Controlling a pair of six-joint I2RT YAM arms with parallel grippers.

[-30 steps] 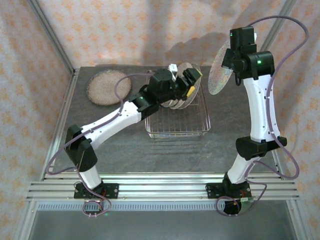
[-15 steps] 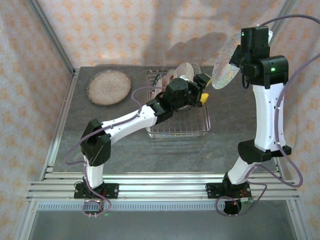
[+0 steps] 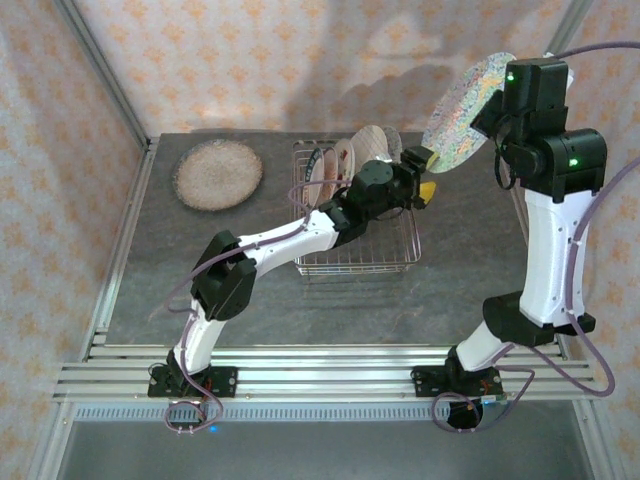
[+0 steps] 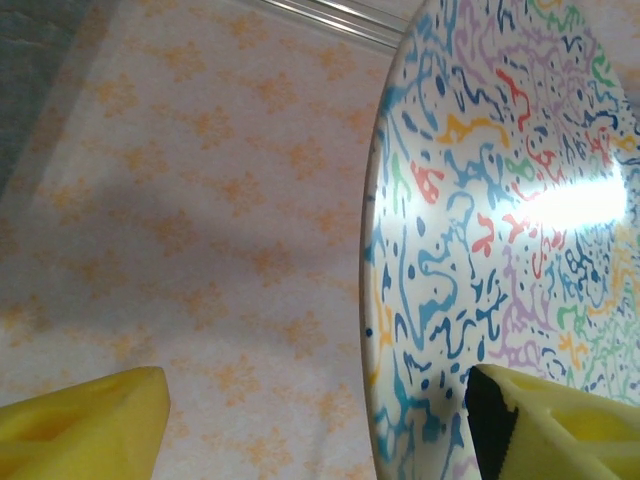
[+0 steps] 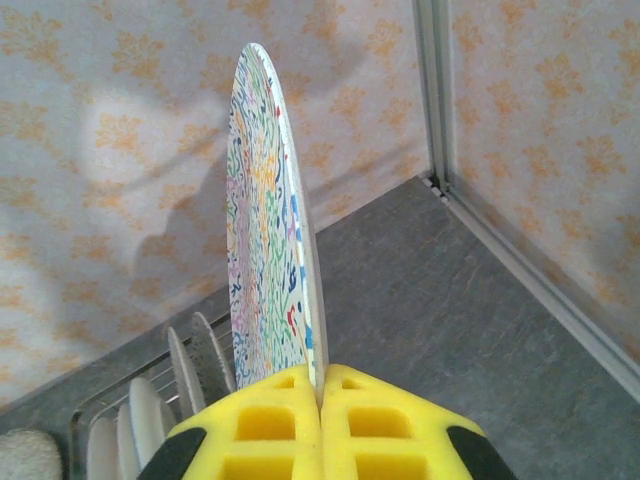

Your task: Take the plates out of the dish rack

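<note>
A plate with colourful squiggles (image 3: 462, 112) hangs on edge high above the table's right side, with my right gripper (image 3: 491, 110) shut on its rim. In the right wrist view the yellow pads (image 5: 320, 400) pinch that plate (image 5: 265, 230) at its bottom edge. My left gripper (image 3: 420, 172) is open just below the plate's lower left. In the left wrist view the plate (image 4: 500, 230) has its rim between the spread fingers (image 4: 80, 430), nearer the right one. The wire dish rack (image 3: 400, 255) holds several upright plates (image 3: 350, 160). A speckled plate (image 3: 218, 174) lies flat at the far left.
The rack's remaining plates (image 5: 190, 370) stand on edge just below and left of the held one. A patterned back wall and a metal corner post (image 5: 432, 90) stand close behind the raised plate. Bare grey table (image 3: 470, 240) lies right of the rack.
My right arm has carried the squiggle plate up and to the right, away from the rack. My left arm has stretched rightward over the rack, bringing its open fingers up to the plate's rim.
</note>
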